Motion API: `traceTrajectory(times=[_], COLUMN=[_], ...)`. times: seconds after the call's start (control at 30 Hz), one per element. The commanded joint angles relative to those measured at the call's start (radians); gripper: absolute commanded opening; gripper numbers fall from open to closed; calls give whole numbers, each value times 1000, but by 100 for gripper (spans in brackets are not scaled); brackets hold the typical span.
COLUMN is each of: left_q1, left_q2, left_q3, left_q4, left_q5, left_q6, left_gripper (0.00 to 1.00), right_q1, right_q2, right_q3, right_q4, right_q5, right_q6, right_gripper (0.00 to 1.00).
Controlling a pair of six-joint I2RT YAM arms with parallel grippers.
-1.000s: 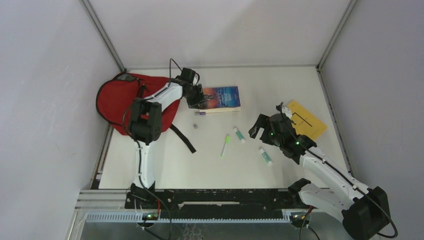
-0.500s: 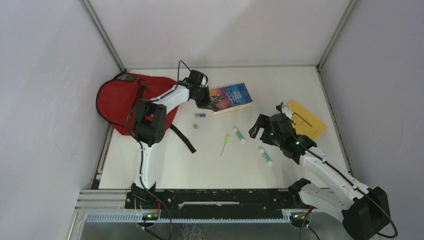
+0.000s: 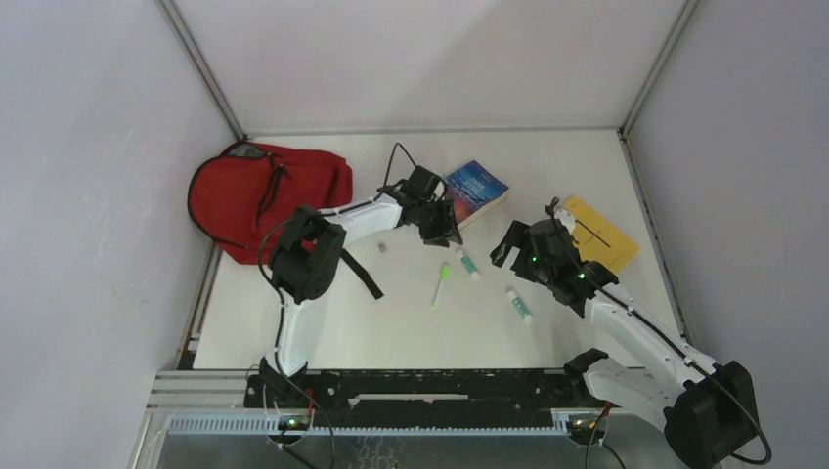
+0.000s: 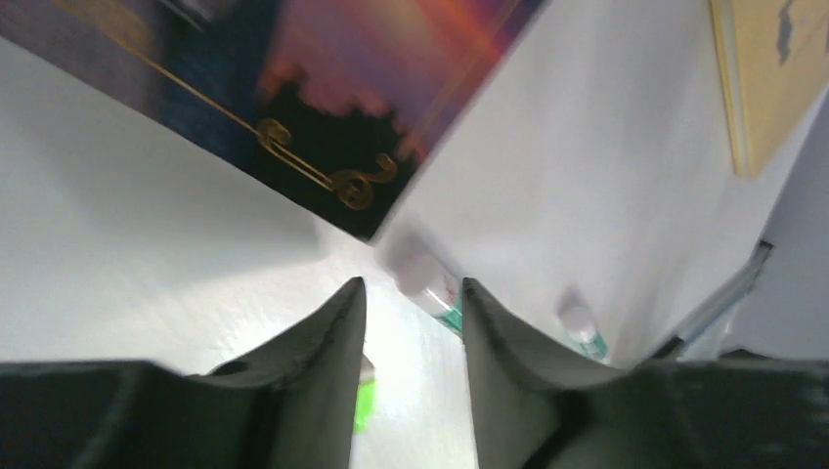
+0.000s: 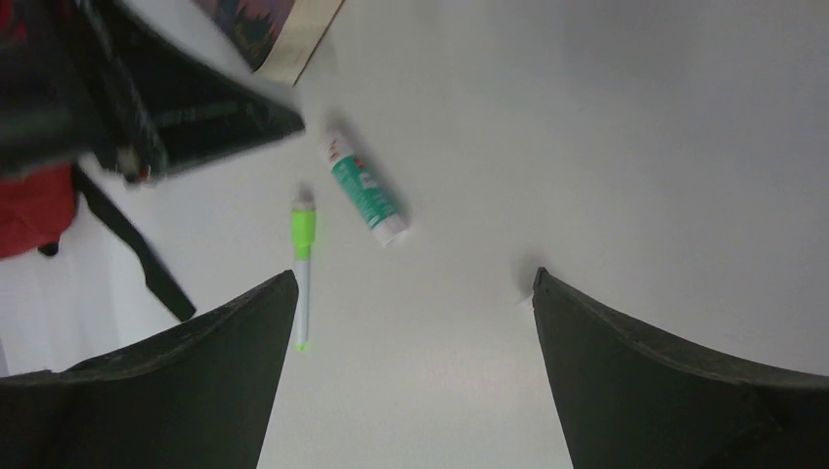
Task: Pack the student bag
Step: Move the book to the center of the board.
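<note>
Student bag (image 3: 264,195) at table (image 3: 391,332) left edge; left tool (image 4: 411,293) beside book (image 3: 479,188).

White tabletop (image 3: 411,332) inside plain pale walls (image 3: 430,59), aluminium corner posts (image 3: 200,68), even light.

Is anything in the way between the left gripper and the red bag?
Nothing visible. Between the left gripper and the student bag lies that arm's own white link, with a small purple-and-grey marker hidden under the arm; a small grey item sits beside that line.
</note>
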Motion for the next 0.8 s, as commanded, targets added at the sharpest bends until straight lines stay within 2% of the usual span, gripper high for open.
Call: traceTrajectory(times=[0.0,0.07,0.3,0.4,0.53,0.77], left_q1=[-17,-17,46,101,141,239], left_q2=[-116,-158,-227,-228,-294,-490], left_q3=[-31,-30,54,64,14,-138], left_q4=[23,-5,-126,-152,-152,-159], left_q5=[56,35,-57,-34,-74,-299], left_q6=[-39,-5,110,137,172,207], left_gripper=[56,62,72,76,76,77], right_q1=[-88,-130,-256,-258,-244,-194], right_q2=[-2,-2,80,134,177,216], right_q3=[-22,-33,-36,-28,-28,-28], right_q4=[63,91,223,251,275,293], right_q5=[-40,-71,-219,-241,-258,-243], right_q6=[26,25,68,92,97,95], right_gripper=[100,100,98,97,97,96])
